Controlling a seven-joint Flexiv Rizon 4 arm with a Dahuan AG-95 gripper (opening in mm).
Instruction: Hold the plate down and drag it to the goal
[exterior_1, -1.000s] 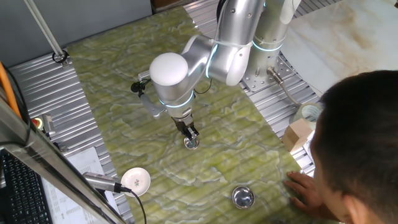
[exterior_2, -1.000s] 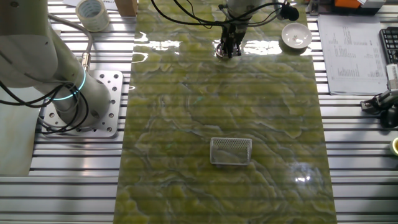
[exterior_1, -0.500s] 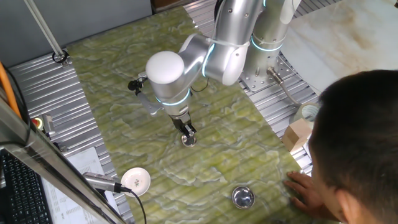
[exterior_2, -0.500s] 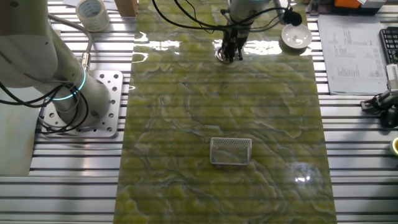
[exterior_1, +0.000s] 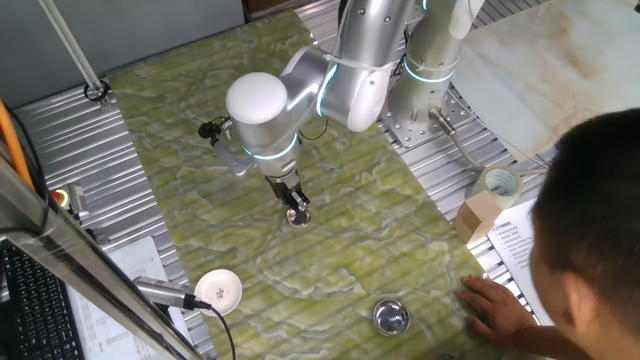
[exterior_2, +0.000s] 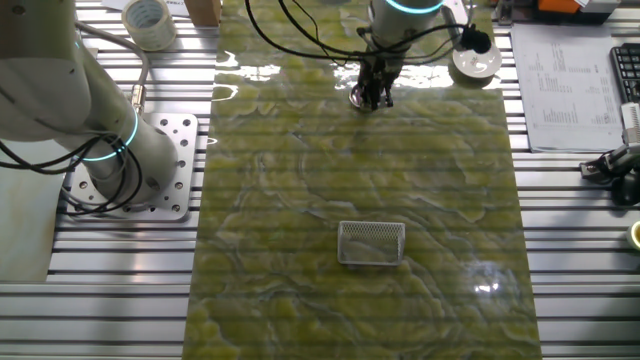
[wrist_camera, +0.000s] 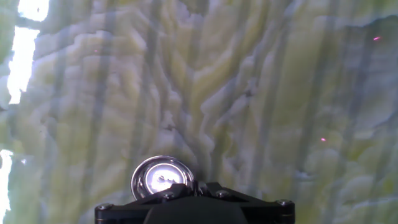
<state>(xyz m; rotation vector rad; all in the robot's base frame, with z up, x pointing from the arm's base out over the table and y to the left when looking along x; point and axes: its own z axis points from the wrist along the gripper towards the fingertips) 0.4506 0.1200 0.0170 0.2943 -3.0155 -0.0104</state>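
The plate (exterior_1: 298, 218) is a small shiny round silver dish on the green marbled mat (exterior_1: 180, 130). My gripper (exterior_1: 296, 210) points straight down onto it, fingers together, tips pressing on the plate. In the other fixed view the plate (exterior_2: 357, 98) shows just left of the gripper (exterior_2: 373, 97), near the mat's far edge. In the hand view the plate (wrist_camera: 160, 177) lies low and left of centre, its near right part hidden under the shut gripper (wrist_camera: 198, 186).
A larger metal bowl (exterior_1: 391, 317) sits near a person's hand (exterior_1: 492, 303). A white disc (exterior_1: 219, 289) lies at the mat's edge, and shows in the other fixed view (exterior_2: 473, 60). A wire basket (exterior_2: 372, 243) stands mid-mat. A tape roll (exterior_1: 500, 183) lies off the mat.
The gripper and the plate under it have slid together a short way across the mat, away from the metal bowl and toward the mat's middle. The person's head has shifted right.
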